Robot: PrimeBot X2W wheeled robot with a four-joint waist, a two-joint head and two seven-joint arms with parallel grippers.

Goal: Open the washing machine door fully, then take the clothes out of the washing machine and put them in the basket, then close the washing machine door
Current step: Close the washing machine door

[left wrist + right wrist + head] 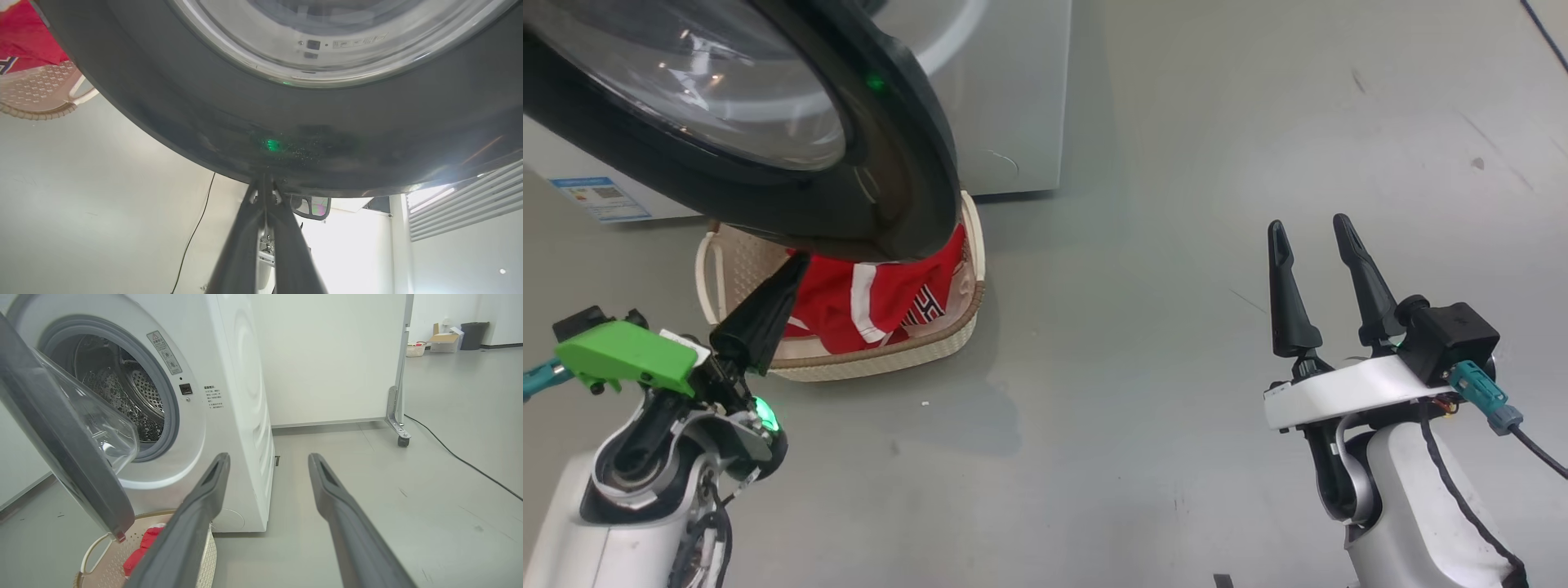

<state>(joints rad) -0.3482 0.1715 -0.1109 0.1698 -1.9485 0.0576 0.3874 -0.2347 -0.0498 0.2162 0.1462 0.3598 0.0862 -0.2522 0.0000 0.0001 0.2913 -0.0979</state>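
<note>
— Which step are you on?

— The last, as I judge it. The clothes (874,298) lie in the basket (890,355), soft red cloth with white trim and block lettering. The steel drum (139,400) looks empty from my right wrist view. What remains is the washing machine door (907,147), which hangs open, swung out over the basket.

— And your fingers?

— My left fingers (764,314) are pressed together into one dark point. Their tips look to be touching the lower edge of the door's black rim. My right fingers (1289,294) stand spread wide with nothing between them, well apart from it all over the grey floor (1143,327).

— So what does the next move call for?

— A steady push with the left, sweeping the door round toward the washing machine (1005,106) until it meets the grey rubber ring (170,401) and latches. The rim is glossy, hard and curved (a closed tip could easily slide off it). So I'd press square to the surface, not at a slant.

— Anything in the way?

— The clear bowl (102,433) bulging from the door's inner side has to seat in the round opening. The basket, cream perforated plastic with a woven-look brown rim, sits just before the machine. The door should pass above it, I think.
</note>
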